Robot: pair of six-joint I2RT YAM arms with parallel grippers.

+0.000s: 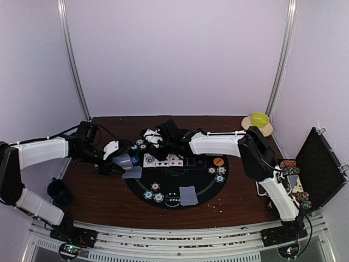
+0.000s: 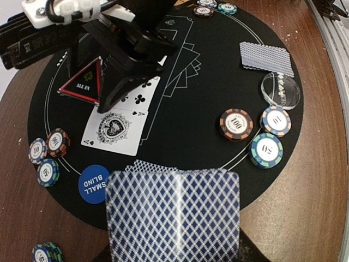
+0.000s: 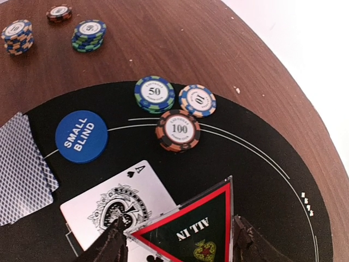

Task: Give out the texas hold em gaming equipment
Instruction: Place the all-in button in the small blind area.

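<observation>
Mat (image 2: 218,82), black and round, lies under both my claws. My left claw (image 1: 128,164) is clamped on the blue-backed deck (image 2: 172,218) at the mat's edge. The ace of spades (image 2: 114,131) lies face up beneath my right claw (image 3: 179,228), which pinches the ALL IN triangle (image 3: 191,232). To do it well: lower it flat, clear of the ace, and let go only once it is resting.
</observation>
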